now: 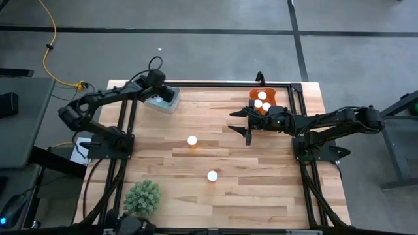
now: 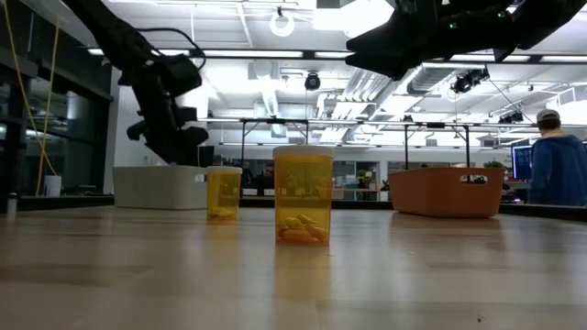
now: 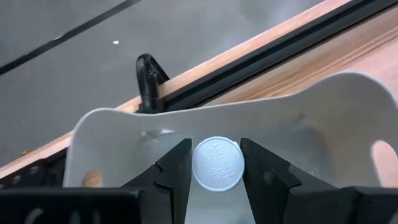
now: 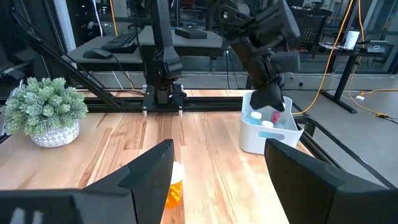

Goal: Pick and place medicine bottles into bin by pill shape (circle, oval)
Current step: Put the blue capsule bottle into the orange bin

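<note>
Over the white bin (image 1: 163,101) at the table's (image 1: 261,196) far left corner, the left gripper (image 3: 217,168) hangs with its jaws closed on a bottle (image 3: 217,163), white cap facing the wrist camera, so the bottle's long axis slants down into the bin. In the right wrist view that bin (image 4: 268,132) already holds other capped bottles.

Two bottles stand upright on the open wood, caps up. One (image 1: 192,140) sits near the table's middle; the other (image 1: 212,175) stands nearer the front edge and a little to the right. From table height the nearer bottle (image 2: 304,194) shows pills lying on its bottom; the farther one (image 2: 223,193) stands behind and to its left, in front of the white bin (image 2: 160,187).

The orange bin (image 1: 263,103) at the far right holds three bottles, caps up.

The right gripper (image 1: 240,122) hovers above the table just in front of the orange bin, fingers spread wide and empty, pointing across toward the left arm. Its wrist camera catches a bottle (image 4: 175,190) low between its fingers (image 4: 149,174), standing beyond them on the wood.

A green plant (image 1: 143,198) sits at the front left corner. A person in blue (image 2: 557,170) stands in the room beyond.
</note>
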Robot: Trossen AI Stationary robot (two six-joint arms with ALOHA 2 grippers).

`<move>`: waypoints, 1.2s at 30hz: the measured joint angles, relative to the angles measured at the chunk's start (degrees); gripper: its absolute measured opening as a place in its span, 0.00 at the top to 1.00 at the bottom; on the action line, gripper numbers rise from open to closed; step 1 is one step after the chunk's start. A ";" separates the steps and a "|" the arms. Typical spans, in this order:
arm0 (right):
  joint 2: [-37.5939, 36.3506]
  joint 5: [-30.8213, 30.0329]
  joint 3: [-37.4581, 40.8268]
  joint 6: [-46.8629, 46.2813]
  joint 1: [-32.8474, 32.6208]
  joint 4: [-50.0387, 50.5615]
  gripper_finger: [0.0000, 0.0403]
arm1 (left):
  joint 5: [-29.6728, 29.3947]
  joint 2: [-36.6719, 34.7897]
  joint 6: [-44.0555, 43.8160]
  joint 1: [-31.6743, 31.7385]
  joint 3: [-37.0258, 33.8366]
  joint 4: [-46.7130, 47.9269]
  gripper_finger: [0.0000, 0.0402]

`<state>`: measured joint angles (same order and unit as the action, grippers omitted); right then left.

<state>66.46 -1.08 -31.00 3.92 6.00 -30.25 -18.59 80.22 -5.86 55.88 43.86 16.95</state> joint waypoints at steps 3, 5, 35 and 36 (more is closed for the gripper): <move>0.00 0.00 0.00 0.00 0.00 -0.01 0.39 | 0.00 1.91 -1.10 0.00 0.00 -1.42 0.71; 0.00 0.00 0.00 0.04 0.00 -0.01 0.39 | 0.00 2.71 -1.25 -0.02 0.00 -1.80 0.71; 0.02 -6.91 0.00 4.04 0.07 0.02 0.39 | 28.08 -20.86 5.02 -14.36 -0.02 -12.33 0.71; 0.02 -7.58 0.00 4.04 0.20 0.11 0.39 | 28.98 -20.86 5.06 -15.62 -0.02 -13.12 0.71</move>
<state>66.48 -8.66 -31.00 7.96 6.20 -30.13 10.39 59.35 -0.80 40.25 43.83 3.83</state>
